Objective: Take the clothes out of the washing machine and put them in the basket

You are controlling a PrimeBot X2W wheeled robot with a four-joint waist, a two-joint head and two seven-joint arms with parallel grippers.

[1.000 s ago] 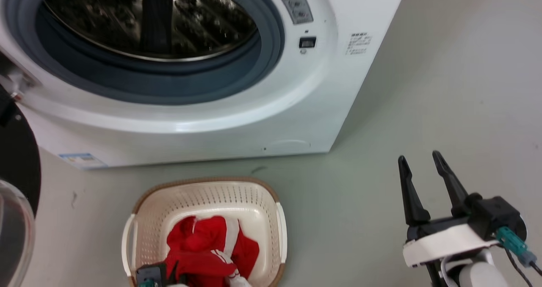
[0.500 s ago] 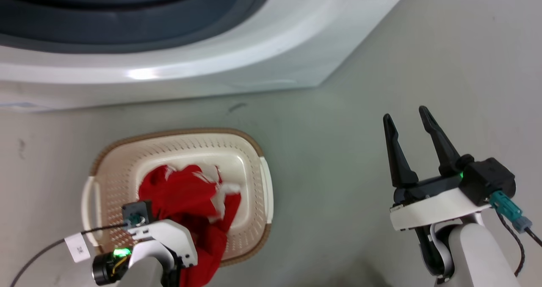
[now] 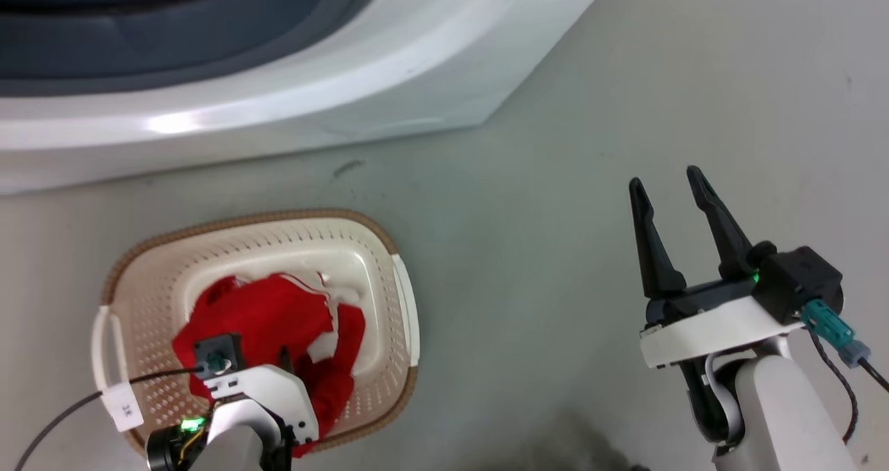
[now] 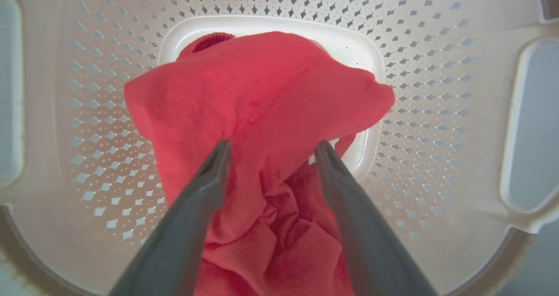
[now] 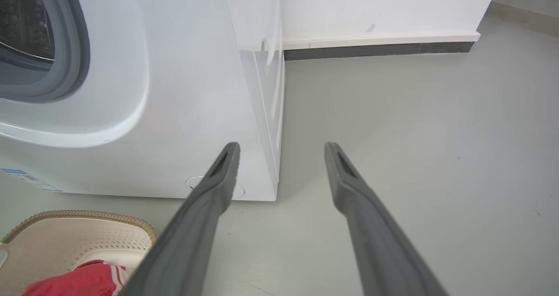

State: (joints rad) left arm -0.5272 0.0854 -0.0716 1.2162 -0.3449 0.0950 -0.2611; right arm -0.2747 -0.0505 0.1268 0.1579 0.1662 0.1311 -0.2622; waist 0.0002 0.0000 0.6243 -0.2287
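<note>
While it gapes wide, the left end effector [image 4: 273,146] straddles clothes [image 4: 262,82] in the basket [image 4: 436,112].

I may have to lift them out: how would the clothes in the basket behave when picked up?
Probably floppy: the clothes lie crumpled in folds in the basket, so they would drape and dangle from a pinch. Likely light, as the soft fabric bunches loosely. Probably not slippery: the surface looks matte and fuzzy between the left gripper's open fingers.

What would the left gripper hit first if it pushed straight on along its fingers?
The soft red fabric garment heaped in the cream perforated plastic basket; the left gripper is open over it, contact unclear.
</note>
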